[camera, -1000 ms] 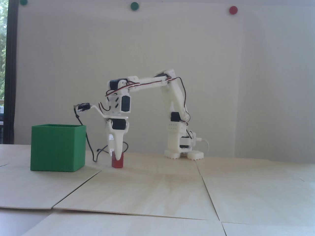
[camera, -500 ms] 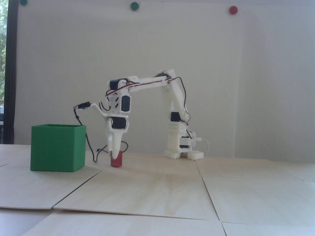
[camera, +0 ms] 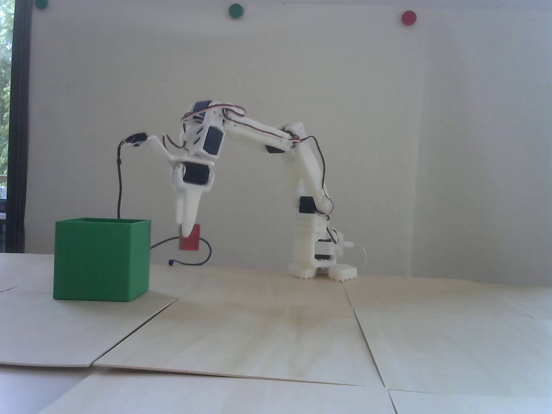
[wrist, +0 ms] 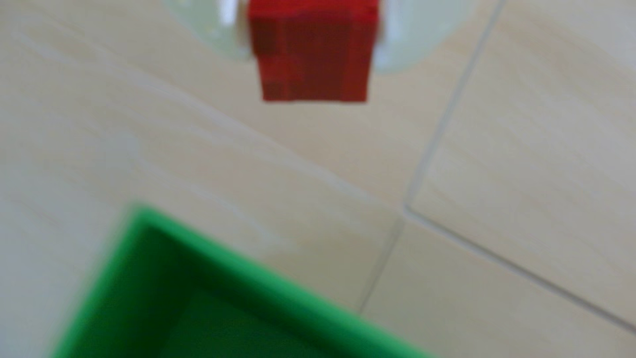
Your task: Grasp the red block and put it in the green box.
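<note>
The red block [camera: 190, 238] hangs in the air, nearly upright, with my white gripper [camera: 186, 230] shut on it, just right of the green box [camera: 101, 264] and near the height of its rim. In the wrist view the red block [wrist: 313, 51] sits at the top edge between my two pale fingers [wrist: 220, 31]; the gripper [wrist: 311, 38] holds it by its sides. A corner of the green box [wrist: 241, 275] and its dark inside fill the bottom of that view, blurred.
The arm's base [camera: 321, 269] stands on the pale wooden table [camera: 276, 336] at the back. A black cable [camera: 189, 258] loops behind the block. Panel seams [wrist: 444, 113] cross the table. Coloured dots [camera: 408, 17] mark the wall.
The gripper has risen from the table with the red block in it and shifted slightly left toward the green box. The block, first standing on the table, now hangs nearly upright in the air.
</note>
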Tool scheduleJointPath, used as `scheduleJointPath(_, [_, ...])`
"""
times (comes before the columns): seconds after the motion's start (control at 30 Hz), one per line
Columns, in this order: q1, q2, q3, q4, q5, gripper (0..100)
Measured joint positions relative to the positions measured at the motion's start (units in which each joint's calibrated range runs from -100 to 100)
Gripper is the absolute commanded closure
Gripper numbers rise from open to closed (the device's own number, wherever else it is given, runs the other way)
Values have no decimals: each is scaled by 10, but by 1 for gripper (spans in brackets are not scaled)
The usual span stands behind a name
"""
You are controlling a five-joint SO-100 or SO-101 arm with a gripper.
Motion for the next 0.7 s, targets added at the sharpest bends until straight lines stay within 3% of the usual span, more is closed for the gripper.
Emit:
scheduleJointPath(0.23, [22,0,-147,16,-1,98])
scheduleJointPath(0.7, [74,0,-197,-134,-2,98])
